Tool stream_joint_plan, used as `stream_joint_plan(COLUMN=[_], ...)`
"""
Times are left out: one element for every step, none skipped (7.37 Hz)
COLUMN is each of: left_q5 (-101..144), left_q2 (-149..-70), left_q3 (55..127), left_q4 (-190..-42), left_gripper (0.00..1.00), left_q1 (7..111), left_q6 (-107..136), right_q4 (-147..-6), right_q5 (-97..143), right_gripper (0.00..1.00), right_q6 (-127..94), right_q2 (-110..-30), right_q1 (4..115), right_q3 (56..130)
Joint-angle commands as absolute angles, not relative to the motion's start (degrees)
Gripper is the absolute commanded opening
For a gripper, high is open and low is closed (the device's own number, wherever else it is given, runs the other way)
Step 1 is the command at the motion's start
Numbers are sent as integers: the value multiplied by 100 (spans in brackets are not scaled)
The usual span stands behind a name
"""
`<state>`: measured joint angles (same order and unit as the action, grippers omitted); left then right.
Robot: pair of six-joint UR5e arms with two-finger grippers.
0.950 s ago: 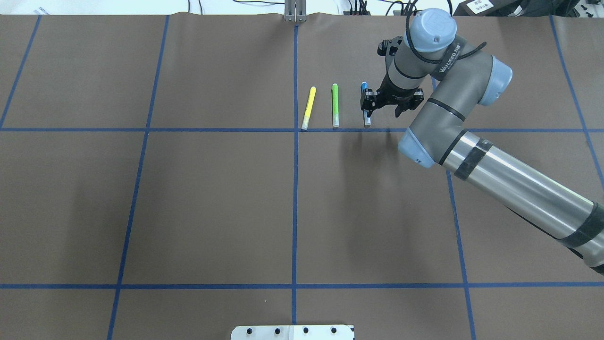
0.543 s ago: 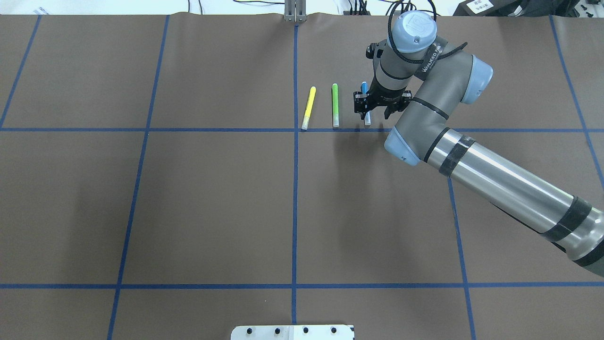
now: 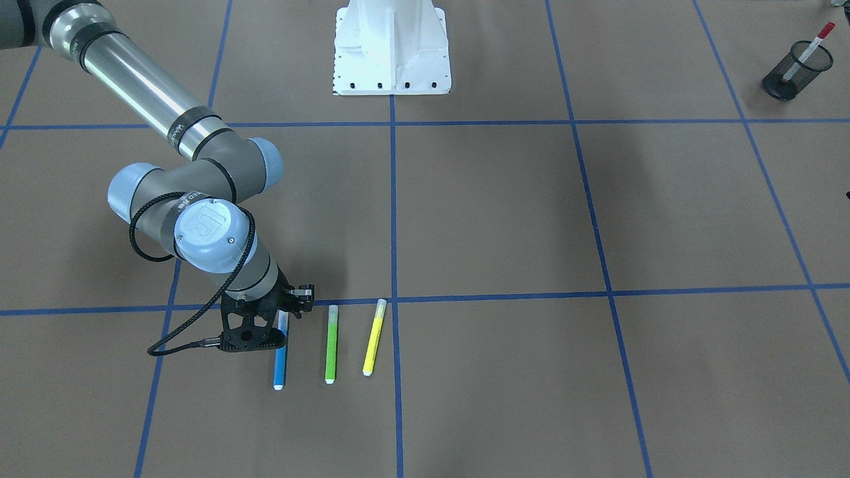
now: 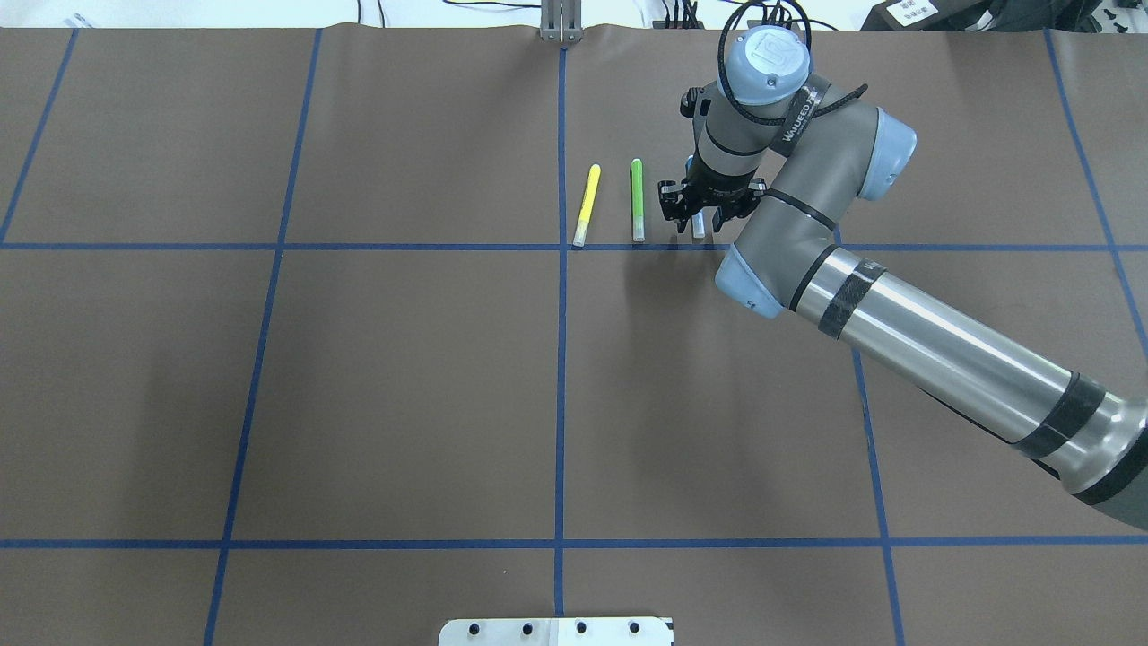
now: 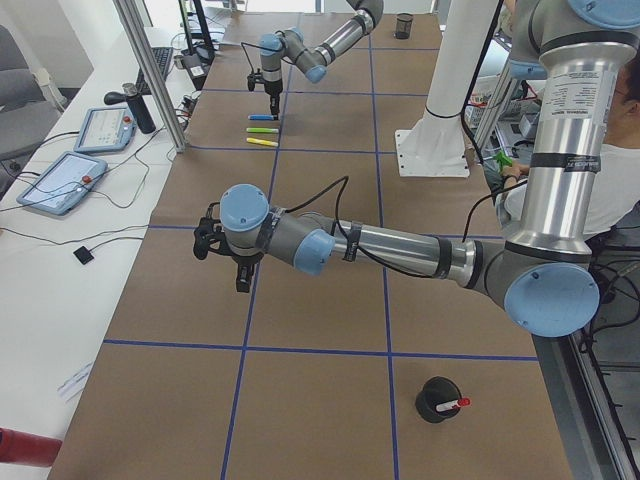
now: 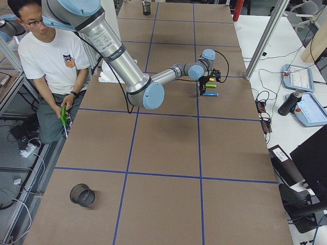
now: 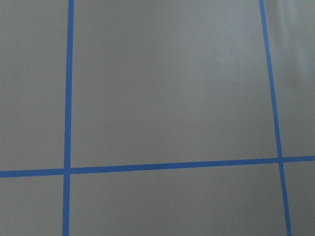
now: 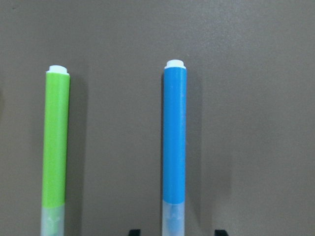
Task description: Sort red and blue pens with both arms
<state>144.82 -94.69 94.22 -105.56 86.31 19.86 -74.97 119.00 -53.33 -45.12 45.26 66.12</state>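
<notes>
Overhead exterior view showed the right arm (image 4: 942, 359) reaching across the brown table (image 4: 404, 386) to three pens lying side by side just beyond a blue tape line (image 4: 404, 246): a yellow highlighter (image 4: 587, 205), a green highlighter (image 4: 637, 199) and the blue highlighter (image 4: 699, 231). The blue highlighter was largely hidden beneath the right gripper (image 4: 695, 215). From the right wrist camera, the blue highlighter (image 8: 174, 142) lay flat on the table, parallel to the green highlighter (image 8: 55, 142) and apart from it. The two black fingertips (image 8: 134, 231) stood either side of its clear cap with a gap on each side, so the jaws were spread and gripped nothing. The front-facing view had the right gripper (image 3: 282, 320) pointing down over the cap end, with the white end of the blue highlighter (image 3: 280, 362) clear of it. The red-capped marker (image 3: 815, 40) leaned in a black mesh cup (image 3: 790, 76) well apart from the row, on the robot's left side. The left gripper (image 5: 243, 283) appeared only in the exterior left view, above the brown surface, and I could not tell how its jaws stood.
</notes>
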Motion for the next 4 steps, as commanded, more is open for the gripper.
stream_joint_plan(left_q5=[14484, 14484, 14493, 14493], left_q2=[-9466, -9466, -9466, -9414], left_q3=[9422, 9422, 9422, 9431], left_q4=[-10556, -10556, -10556, -10556], left_gripper=[100, 100, 100, 100], left_q1=[8631, 8631, 8631, 8631], left_q6=[1986, 1986, 1986, 1986], right_q4=[-7497, -7497, -7497, -7497], right_q5=[11892, 11865, 11865, 11865], right_gripper=[49, 46, 41, 35], right_q6=[-5335, -5335, -5335, -5335], right_q2=[-4474, -4474, -4482, -4491], right_q1=[4500, 4500, 4491, 4491], right_q3=[6548, 6548, 6522, 6521])
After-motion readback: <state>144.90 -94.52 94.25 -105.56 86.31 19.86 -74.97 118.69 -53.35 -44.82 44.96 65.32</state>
